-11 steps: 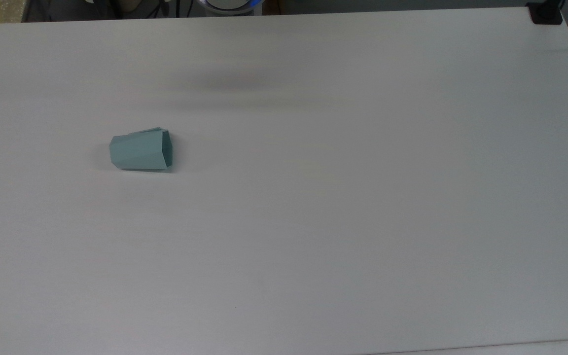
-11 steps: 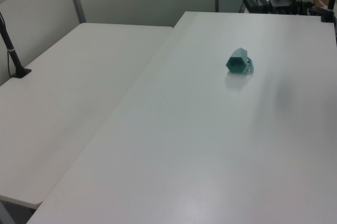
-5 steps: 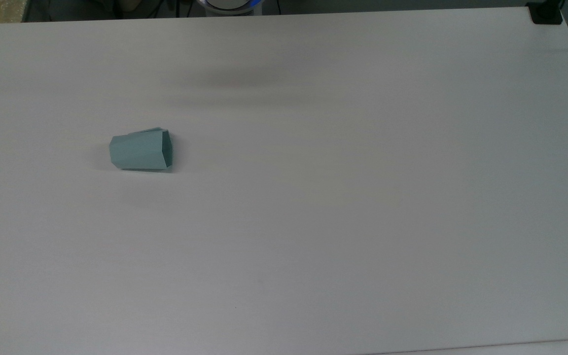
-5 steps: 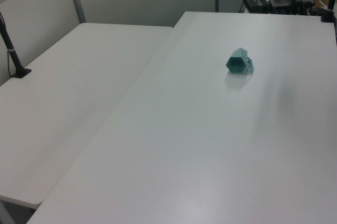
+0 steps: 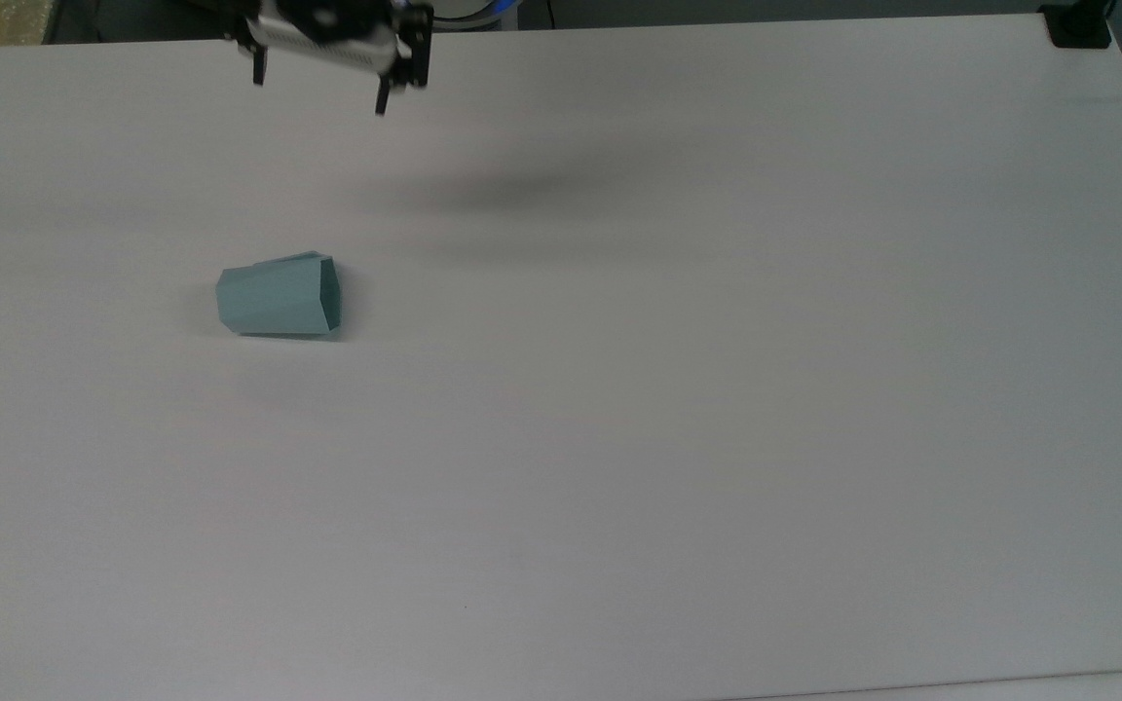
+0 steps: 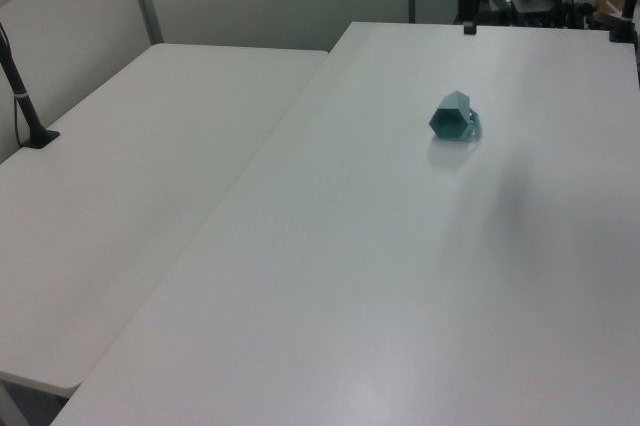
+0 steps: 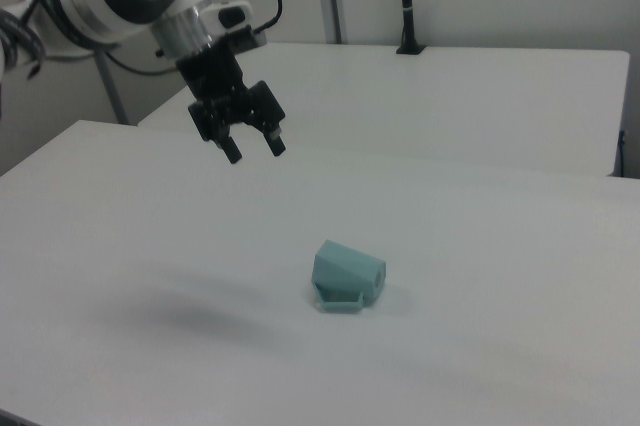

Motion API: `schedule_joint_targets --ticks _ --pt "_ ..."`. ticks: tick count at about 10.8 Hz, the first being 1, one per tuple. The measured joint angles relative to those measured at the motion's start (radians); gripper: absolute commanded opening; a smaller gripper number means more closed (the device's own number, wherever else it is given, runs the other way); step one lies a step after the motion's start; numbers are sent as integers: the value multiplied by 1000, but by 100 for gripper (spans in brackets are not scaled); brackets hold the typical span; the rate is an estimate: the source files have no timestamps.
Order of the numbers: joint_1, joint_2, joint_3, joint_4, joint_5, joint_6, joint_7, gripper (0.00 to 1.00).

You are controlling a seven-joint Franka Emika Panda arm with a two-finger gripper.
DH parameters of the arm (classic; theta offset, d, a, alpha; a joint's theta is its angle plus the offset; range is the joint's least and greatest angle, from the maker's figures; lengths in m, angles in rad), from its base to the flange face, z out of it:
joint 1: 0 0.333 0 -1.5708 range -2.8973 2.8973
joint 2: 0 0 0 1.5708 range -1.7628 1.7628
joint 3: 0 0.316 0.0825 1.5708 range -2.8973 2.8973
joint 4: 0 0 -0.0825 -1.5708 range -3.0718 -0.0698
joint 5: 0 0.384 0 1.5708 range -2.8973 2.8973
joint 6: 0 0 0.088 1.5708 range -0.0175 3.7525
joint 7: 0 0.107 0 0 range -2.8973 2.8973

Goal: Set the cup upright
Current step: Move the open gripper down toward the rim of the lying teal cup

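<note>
My gripper (image 7: pixel 252 148) is hanging above the table (image 5: pixel 717 389), fingers spread, gripping nothing. The cup (image 5: pixel 279 298) is lying on its side, well apart, mouth facing the top view's right.

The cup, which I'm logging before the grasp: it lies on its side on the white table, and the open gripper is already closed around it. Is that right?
Not quite. The cup does lie on its side on the white table, and the gripper is open, but it isn't around the cup: the right view shows it hanging in the air well apart from it, holding nothing.
</note>
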Motion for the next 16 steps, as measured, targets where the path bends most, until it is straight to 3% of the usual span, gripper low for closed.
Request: schedule_joint_targets --ticks 4,6,11,16 --pt "63 77 3 -112 -267 105 203 100" --pt "78 99 32 -170 -373 113 272 100" --pt "85 159 49 -210 -473 119 328 100" --pt "90 238 53 -207 -525 128 367 100"
